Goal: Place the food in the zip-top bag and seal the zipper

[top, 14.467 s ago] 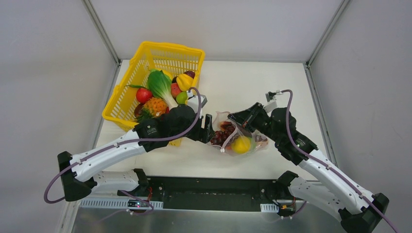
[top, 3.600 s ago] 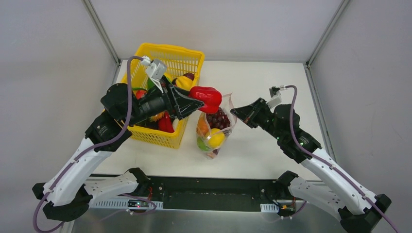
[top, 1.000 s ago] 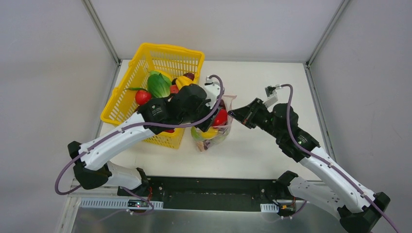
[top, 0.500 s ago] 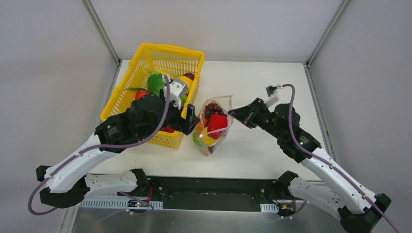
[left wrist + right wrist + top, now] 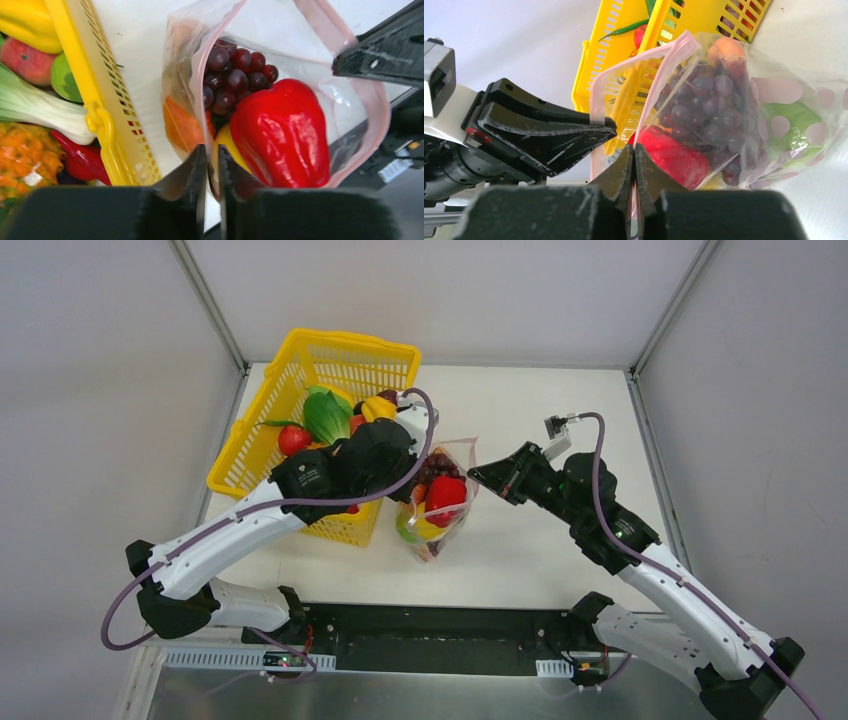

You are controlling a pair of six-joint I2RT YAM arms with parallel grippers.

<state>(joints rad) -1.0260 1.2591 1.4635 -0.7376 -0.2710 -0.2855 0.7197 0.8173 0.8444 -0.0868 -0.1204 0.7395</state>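
While closed, left gripper (image 5: 210, 151), right gripper (image 5: 634, 150) on bag (image 5: 785, 96).

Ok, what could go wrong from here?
The pepper sits high, close under the zipper, so the strip may not press shut over it. The right end effector pinches only the bag rim; the loaded bag could slip or tip.

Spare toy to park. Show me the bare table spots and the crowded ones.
Free: the table beyond the zip-top bag, from the yellow basket to the right edge; also the strip from bag to near edge. Crowded: the bag's mouth, where left gripper and right gripper sit, and the slot beside the basket.
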